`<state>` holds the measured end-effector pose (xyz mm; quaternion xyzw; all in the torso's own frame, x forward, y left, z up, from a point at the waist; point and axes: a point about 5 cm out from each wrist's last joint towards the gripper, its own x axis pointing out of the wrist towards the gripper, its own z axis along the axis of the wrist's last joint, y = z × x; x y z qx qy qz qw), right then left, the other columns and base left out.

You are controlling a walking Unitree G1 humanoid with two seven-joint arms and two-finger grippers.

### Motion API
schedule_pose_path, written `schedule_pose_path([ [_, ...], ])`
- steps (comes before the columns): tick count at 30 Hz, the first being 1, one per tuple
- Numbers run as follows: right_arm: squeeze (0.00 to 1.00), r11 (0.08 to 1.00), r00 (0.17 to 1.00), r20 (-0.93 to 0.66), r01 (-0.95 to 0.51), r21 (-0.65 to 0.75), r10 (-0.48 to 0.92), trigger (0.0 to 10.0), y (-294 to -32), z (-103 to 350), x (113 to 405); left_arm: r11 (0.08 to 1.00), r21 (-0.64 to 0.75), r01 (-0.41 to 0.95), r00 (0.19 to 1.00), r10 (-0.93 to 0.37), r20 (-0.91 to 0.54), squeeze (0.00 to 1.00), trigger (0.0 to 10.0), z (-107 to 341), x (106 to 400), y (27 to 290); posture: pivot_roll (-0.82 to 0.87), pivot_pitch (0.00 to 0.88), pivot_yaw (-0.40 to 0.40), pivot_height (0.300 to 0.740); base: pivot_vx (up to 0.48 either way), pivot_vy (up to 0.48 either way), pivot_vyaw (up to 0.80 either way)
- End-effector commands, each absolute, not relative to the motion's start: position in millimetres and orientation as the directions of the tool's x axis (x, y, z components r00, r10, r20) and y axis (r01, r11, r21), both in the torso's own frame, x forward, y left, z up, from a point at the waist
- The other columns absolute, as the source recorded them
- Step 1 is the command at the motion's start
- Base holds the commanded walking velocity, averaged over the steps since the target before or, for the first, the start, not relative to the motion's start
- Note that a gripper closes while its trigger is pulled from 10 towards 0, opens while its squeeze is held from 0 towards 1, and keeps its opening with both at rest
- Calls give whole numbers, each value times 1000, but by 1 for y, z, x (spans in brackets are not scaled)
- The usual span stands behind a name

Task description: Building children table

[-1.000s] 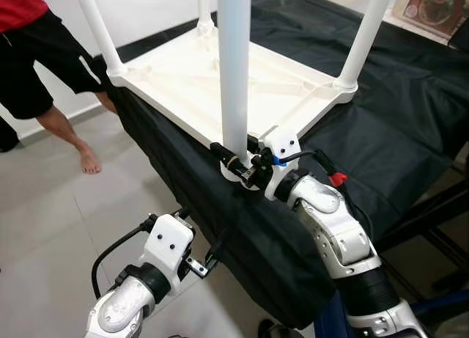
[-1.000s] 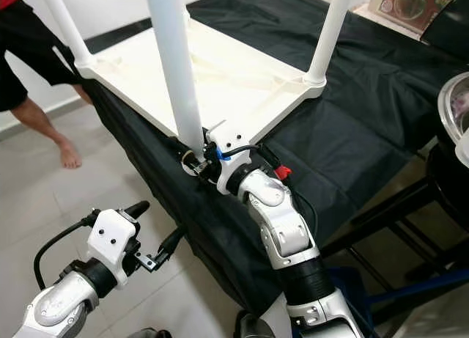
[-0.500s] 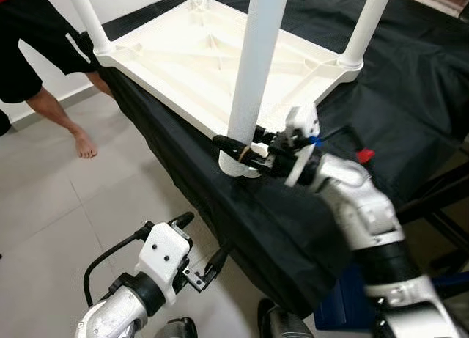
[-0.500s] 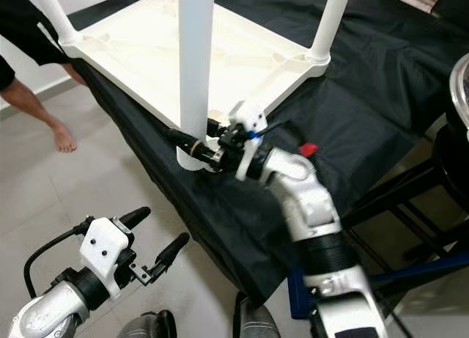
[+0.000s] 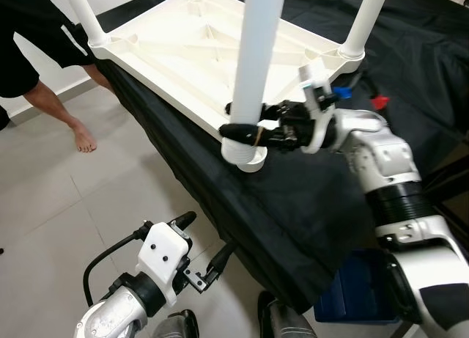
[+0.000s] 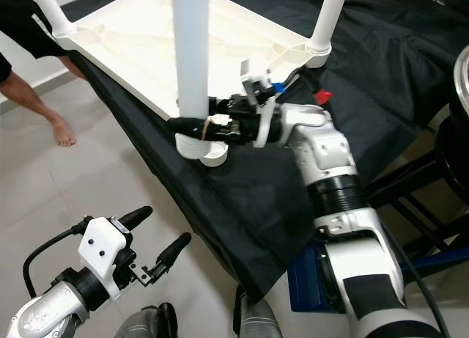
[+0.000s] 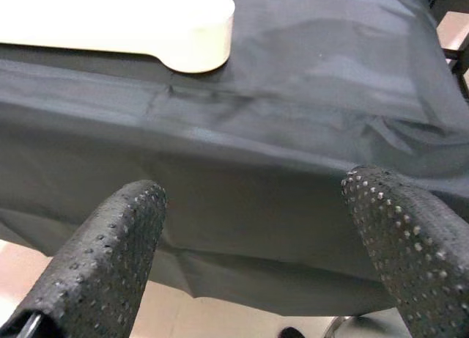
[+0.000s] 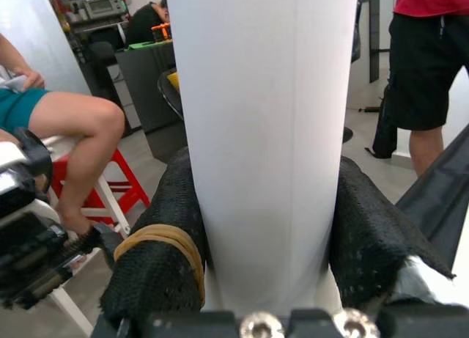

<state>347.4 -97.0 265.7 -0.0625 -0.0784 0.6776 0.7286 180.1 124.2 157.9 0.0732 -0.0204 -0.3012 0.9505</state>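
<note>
Presently noted right gripper [image 5: 245, 133] clamped around upright table leg [image 5: 256, 59], just above corner socket [image 5: 246, 158]. Left gripper [image 5: 205, 246] idle below, fingers apart.

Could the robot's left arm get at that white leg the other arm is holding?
Probably yes. The left gripper is open in front of the table edge, and only the draped black cloth lies between it and the leg, which the right gripper clamps near its base.
</note>
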Motion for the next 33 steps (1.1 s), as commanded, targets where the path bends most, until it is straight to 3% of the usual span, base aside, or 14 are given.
schedule_pose_path([
  [1,0,52,48,22,-970,-235,999,10000,-90,267,347,800,149,581,811,-584,-27,0,10000,157,175,126,101,336,11,740,0,0,0],
  [10,0,20,19,8,-970,-242,1000,10000,-89,266,351,798,148,584,809,-587,-30,0,10000,157,174,127,105,337,13,740,0,0,0],
  [17,0,48,44,21,-962,-268,999,10000,-88,267,356,792,152,591,805,-592,-38,0,10000,158,171,129,117,348,22,740,0,0,0],
  [20,0,178,169,56,-932,-316,984,10000,-110,281,368,786,153,599,798,-600,-46,0,10000,160,164,130,140,369,34,740,0,0,0],
  [24,0,248,246,53,-902,-352,968,10000,-125,287,373,786,162,597,799,-600,-35,0,10000,163,162,130,143,374,38,740,0,0,0],
  [33,0,290,292,53,-882,-372,955,10000,-132,287,378,808,204,553,824,-567,14,0,10000,173,169,134,142,373,32,740,0,0,0],
])
